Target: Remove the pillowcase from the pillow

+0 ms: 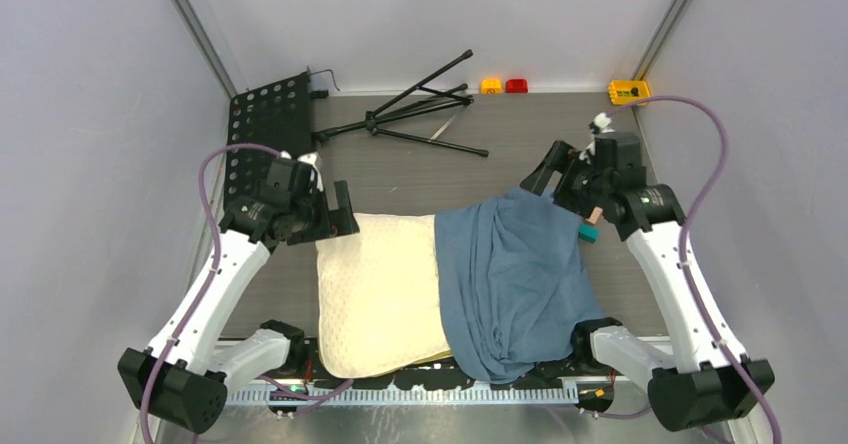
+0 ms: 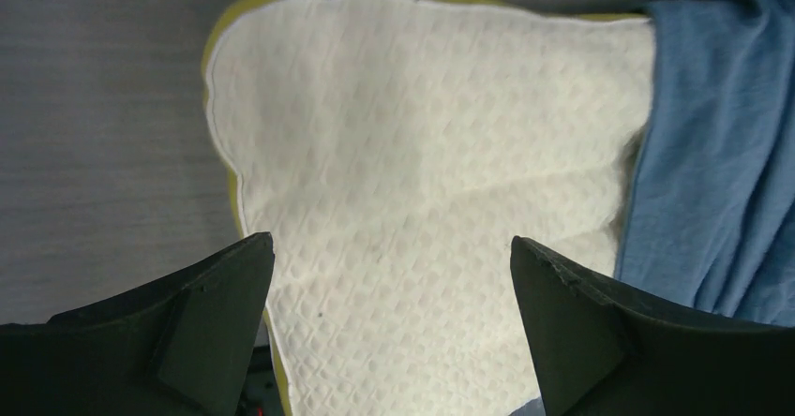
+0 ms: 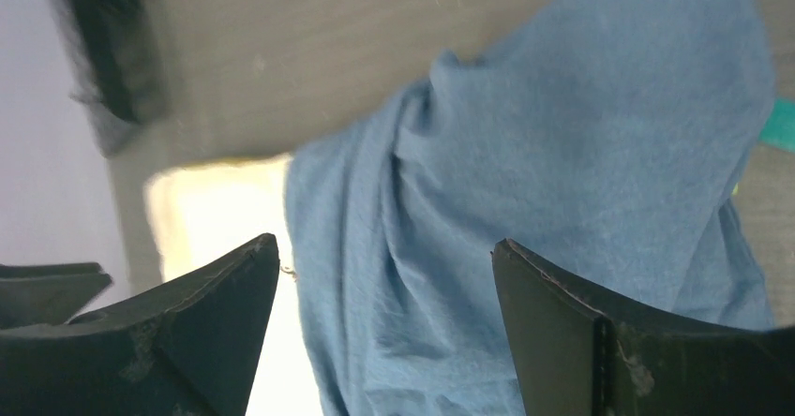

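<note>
The cream quilted pillow [image 1: 380,294] lies on the table, its left half bare, yellow piping showing along the edge [image 2: 217,51]. The dusty blue pillowcase [image 1: 510,274] covers its right half in wrinkled folds. My left gripper [image 1: 342,212] hangs open over the pillow's far left corner, and in the left wrist view its jaws [image 2: 389,243] stand wide above the quilted cloth [image 2: 422,154]. My right gripper [image 1: 550,176] is open at the far right corner of the pillowcase. Blue fabric [image 3: 562,154] lies below its spread jaws [image 3: 384,243], which hold nothing.
A folded black tripod [image 1: 420,114] and a perforated black plate [image 1: 270,114] lie at the back of the table. Small yellow and red blocks [image 1: 503,85] and a yellow one [image 1: 628,91] sit at the back wall. A teal piece [image 1: 588,232] sits by the pillowcase's right edge.
</note>
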